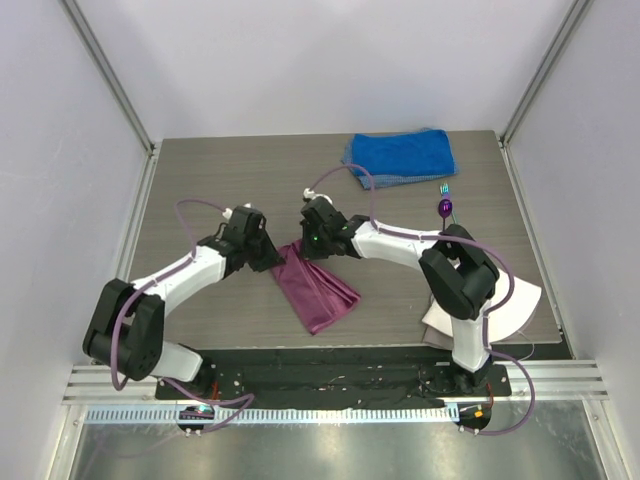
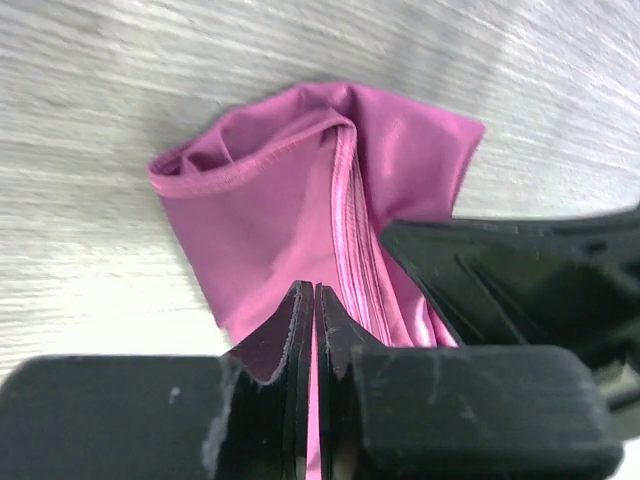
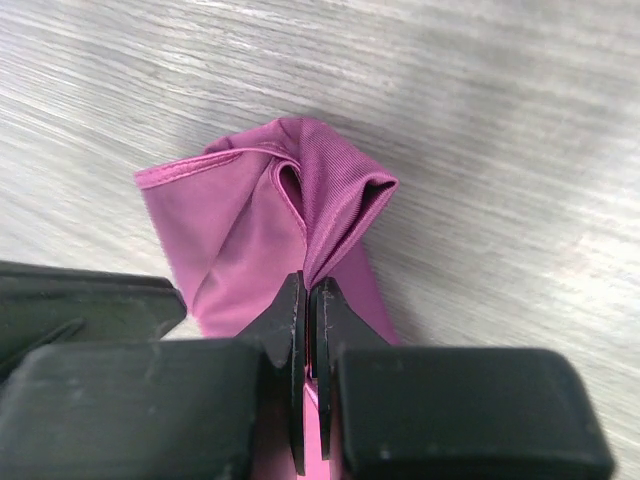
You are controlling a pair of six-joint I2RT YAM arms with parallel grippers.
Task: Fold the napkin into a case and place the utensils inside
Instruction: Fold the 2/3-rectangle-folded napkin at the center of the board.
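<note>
Two claws are sitting at the far end of the napkin [image 1: 320, 292] in the top view: the left claw [image 1: 276, 257] on its left side and the right claw [image 1: 300, 247] on its right. The napkin is lying as a folded magenta strip near the middle of the tabletop [image 1: 200, 180], slanting toward the near right. Well apart, at the far right, the spoon [image 1: 444, 208] and the fork [image 1: 444, 188] are lying just beside the blue towel [image 1: 400, 155]. A white cloth [image 1: 520, 300] is lying by the right arm's base.

On the left wrist view, I am seeing the left claw [image 2: 315, 300] pinching a layer of the napkin [image 2: 270, 210], jaws nearly together, with the right claw's dark body just beside it.

On the right wrist view, the right claw [image 3: 308, 295] is gripping a bunched fold of the napkin [image 3: 250, 230], jaws narrow, with pink cloth showing between them.
</note>
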